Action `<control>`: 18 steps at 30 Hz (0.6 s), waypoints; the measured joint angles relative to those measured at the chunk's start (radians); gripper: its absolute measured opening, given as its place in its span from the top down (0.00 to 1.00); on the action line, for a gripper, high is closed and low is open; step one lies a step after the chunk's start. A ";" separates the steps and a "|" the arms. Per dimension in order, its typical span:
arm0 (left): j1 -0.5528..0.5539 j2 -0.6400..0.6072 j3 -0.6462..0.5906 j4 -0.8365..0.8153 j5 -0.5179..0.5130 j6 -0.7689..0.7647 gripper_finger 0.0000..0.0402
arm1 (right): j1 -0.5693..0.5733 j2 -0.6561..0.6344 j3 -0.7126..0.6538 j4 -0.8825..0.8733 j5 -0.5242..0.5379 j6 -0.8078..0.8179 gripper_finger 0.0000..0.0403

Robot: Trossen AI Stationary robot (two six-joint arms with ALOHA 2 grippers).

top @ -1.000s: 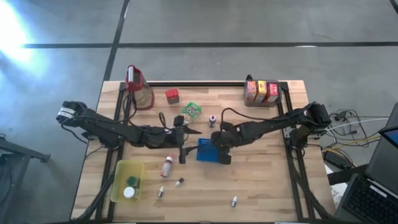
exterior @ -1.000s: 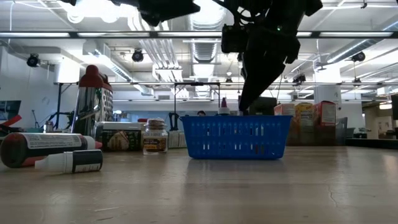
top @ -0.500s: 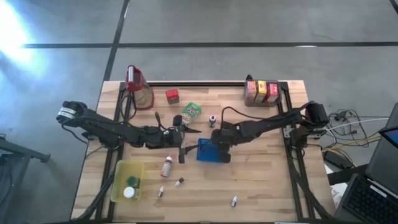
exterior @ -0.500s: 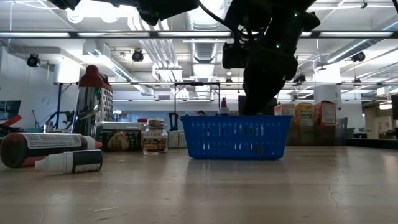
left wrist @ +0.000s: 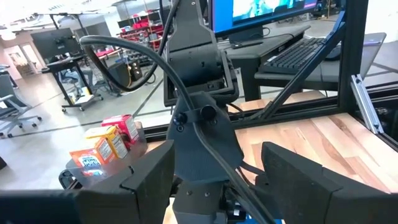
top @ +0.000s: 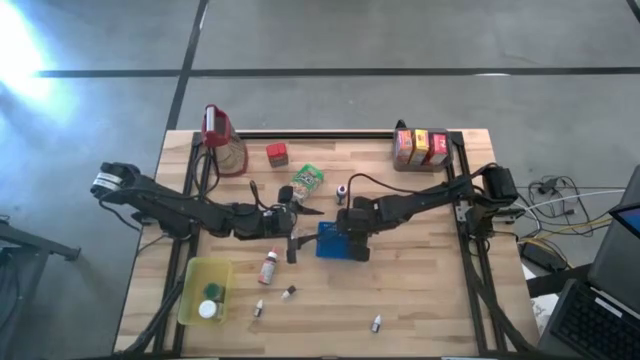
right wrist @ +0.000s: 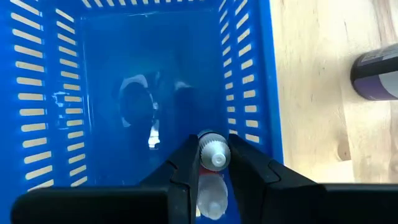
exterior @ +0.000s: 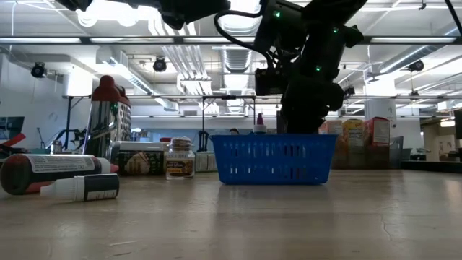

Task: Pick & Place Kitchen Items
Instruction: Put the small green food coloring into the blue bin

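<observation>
My right gripper (right wrist: 214, 163) is nearly closed, pinching a tiny white-capped bottle (right wrist: 213, 155) between its dark fingers (right wrist: 185, 167), cap facing the camera. It hangs inside the blue tray (right wrist: 252, 93), a glossy plastic rectangle with slotted walls and a smooth reflective floor. From overhead the right gripper (top: 352, 235) sits over that tray (top: 328, 246) near table centre; in the low view the arm drops into the basket (exterior: 273, 159) from above.

My left gripper (top: 292, 222) waits just left of the tray, fingers (left wrist: 298, 177) parted partway with nothing between them, looking at the right arm's wrist.

Beside the tray on the wood stands a dark purple cylinder (right wrist: 376, 76); I can't read its label. Overhead, a small dark bottle (top: 342, 191) stands behind the tray, near a green packet (top: 307, 179) and a red carton (top: 277, 154). At the back right corner three cartons stand in a row (top: 420, 146), orange, yellow, red; printing is too small to read. The metal grater with a red top (top: 222, 140) is at the back left.

At the front, a white bottle with red ends (top: 269, 267) lies on its side, with three tiny bottles near it (top: 288, 293), (top: 258, 309), (top: 377, 323). A translucent yellow bin (top: 190, 295) at the front left holds round lids (top: 208, 309). The table (top: 430, 290) is pale wood planks with visible grain.
</observation>
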 joint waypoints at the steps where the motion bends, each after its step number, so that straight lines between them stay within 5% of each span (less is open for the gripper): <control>1: 0.000 0.000 0.000 0.000 0.000 0.000 0.39 | 0.000 0.000 0.000 -0.001 -0.003 0.001 0.83; 18: 0.000 0.000 0.000 -0.012 0.000 -0.001 0.39 | 0.001 -0.010 0.052 -0.030 -0.017 0.016 0.63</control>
